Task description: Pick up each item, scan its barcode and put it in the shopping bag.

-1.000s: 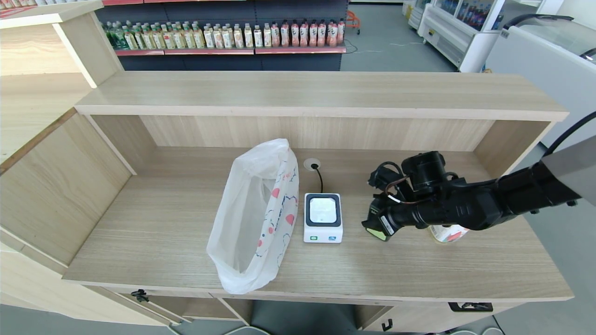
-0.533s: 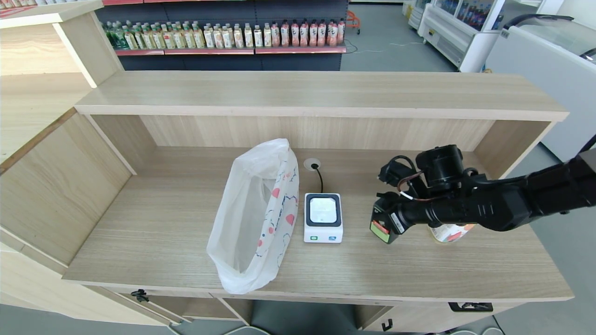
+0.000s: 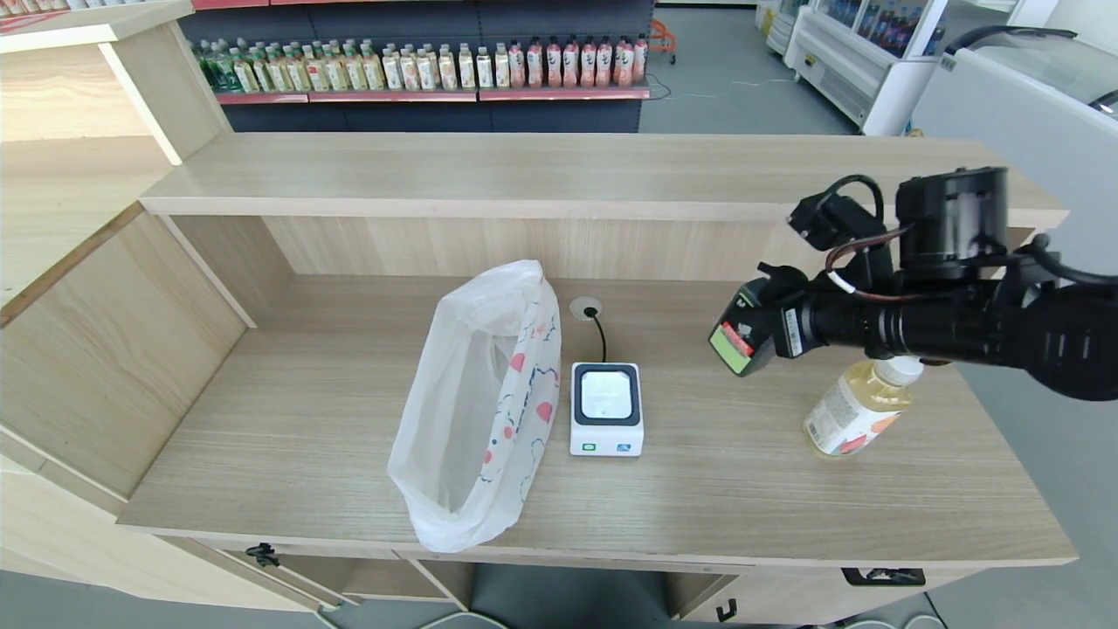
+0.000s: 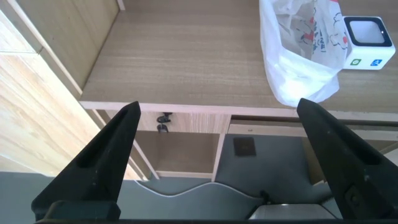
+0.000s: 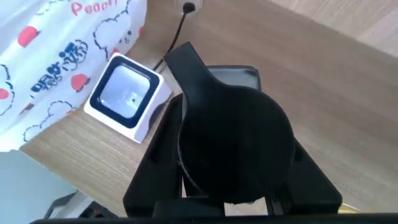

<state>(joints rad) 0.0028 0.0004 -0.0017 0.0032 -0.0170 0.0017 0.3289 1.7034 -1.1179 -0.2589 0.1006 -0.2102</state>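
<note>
Though apart — one bottle [image 3: 854,418], one shopping bag [image 3: 524,384]

The right claw [image 3: 758,325] rises from low over the tabletop [image 3: 716,498] and swings toward the robot's right, taking the dark package [image 3: 732,341] with the green-and-red face with it. The package now hangs well above the surface. The juice bottle [image 3: 860,406], earlier mostly hidden behind the arm, now shows almost whole.

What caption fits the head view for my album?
Right gripper holds a dark item over the counter near scanner, shopping bag and bottle.
</note>
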